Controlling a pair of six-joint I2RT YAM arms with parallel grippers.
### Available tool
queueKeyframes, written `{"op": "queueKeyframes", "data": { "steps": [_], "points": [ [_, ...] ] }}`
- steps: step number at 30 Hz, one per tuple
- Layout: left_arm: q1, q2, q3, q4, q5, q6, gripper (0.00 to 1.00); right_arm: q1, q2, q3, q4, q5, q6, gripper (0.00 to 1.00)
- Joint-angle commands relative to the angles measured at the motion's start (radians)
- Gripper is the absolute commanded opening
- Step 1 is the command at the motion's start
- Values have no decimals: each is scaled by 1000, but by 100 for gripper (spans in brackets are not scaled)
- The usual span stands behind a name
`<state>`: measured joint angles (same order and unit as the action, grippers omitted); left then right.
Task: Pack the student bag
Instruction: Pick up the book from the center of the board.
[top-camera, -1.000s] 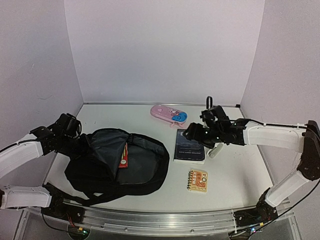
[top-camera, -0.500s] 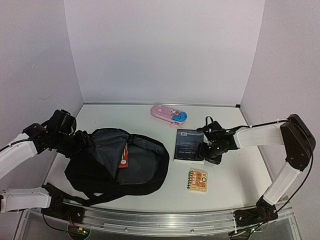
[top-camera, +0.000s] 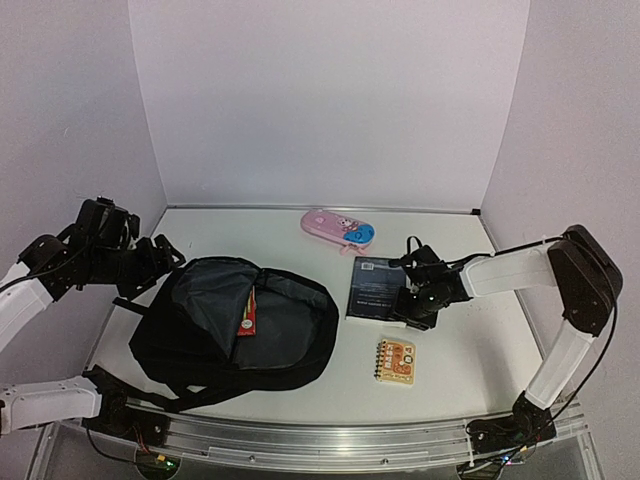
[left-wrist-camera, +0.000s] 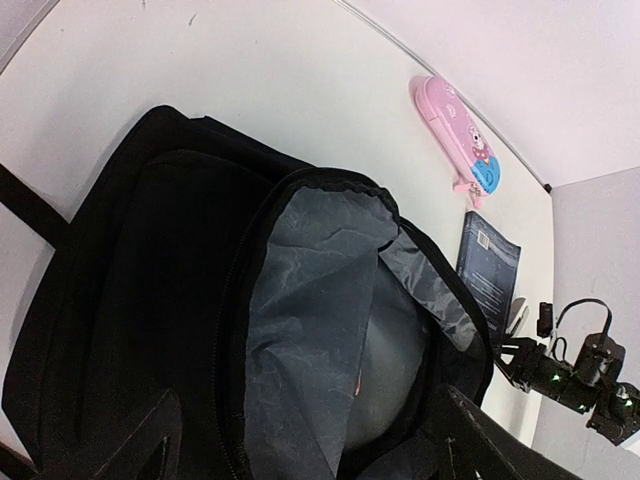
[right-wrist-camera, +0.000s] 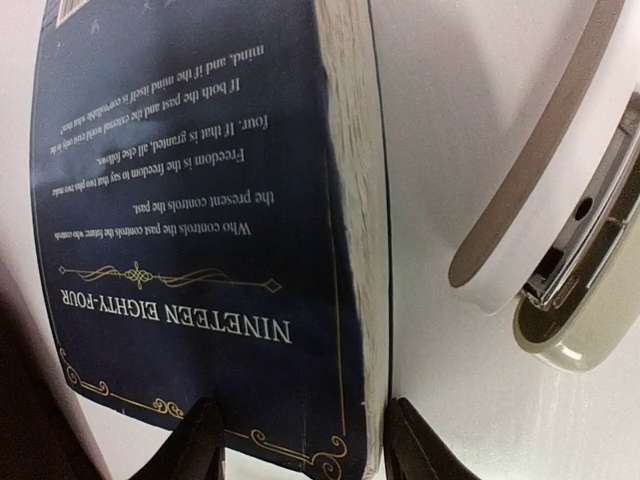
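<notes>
Two pincer fingers (right-wrist-camera: 200, 447) astride book (right-wrist-camera: 200, 250)

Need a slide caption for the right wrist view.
Right gripper open, straddling the page-edge corner of a dark-blue Nineteen Eighty-Four paperback on the white table.

The student bag (top-camera: 235, 325) is lying on the left half of the table (top-camera: 470, 340), with a flat packet (top-camera: 247, 315) sitting inside its opening. A book (top-camera: 375, 287) is lying just right of the bag. A case (top-camera: 338, 227) is resting behind the bag, to its right. A notepad (top-camera: 396, 361) is lying right of the bag, nearer the front.
</notes>
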<state>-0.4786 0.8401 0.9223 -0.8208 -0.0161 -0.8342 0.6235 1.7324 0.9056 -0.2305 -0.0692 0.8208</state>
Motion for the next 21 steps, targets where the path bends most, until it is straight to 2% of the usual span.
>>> {"op": "queueKeyframes", "data": {
  "steps": [1,3,8,10,21],
  "points": [
    [5,30,57,0,20,35,87,-3,51,11,15,16,28,41],
    [4,39,61,16,67,50,89,-4,49,10,23,13,37,32],
    [5,83,73,117,238,140,93,-3,4,-2,50,8,68,3],
    [5,109,82,143,272,151,94,-3,-29,-8,68,-7,86,0],
    [-3,213,151,396,444,134,94,-3,-384,-42,176,-34,231,0]
  ]
}}
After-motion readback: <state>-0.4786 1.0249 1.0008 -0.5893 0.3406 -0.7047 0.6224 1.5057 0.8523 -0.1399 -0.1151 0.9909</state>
